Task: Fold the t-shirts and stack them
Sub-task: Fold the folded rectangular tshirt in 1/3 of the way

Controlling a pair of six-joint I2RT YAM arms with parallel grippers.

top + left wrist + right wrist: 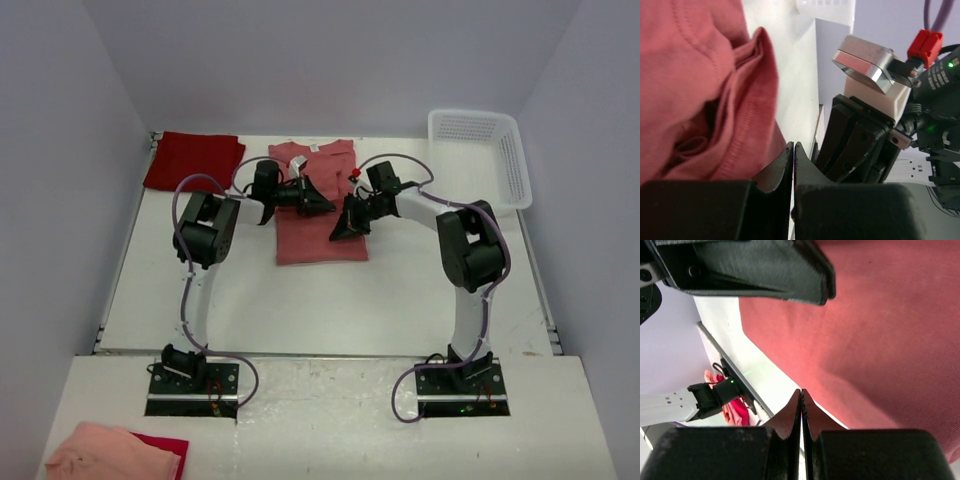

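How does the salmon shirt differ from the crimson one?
The salmon t-shirt is paler, the crimson t-shirt deeper red. The salmon one lies centrally, white neck label showing; the crimson one sits at the far left corner, no label visible. Both lie flat.

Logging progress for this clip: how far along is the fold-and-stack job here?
Done: the crimson shirt lies folded at the far left. In hand: the left pincer and right pincer, both shut, sit over the salmon shirt, its sides apparently folded in. Left: finishing that fold, then stacking.
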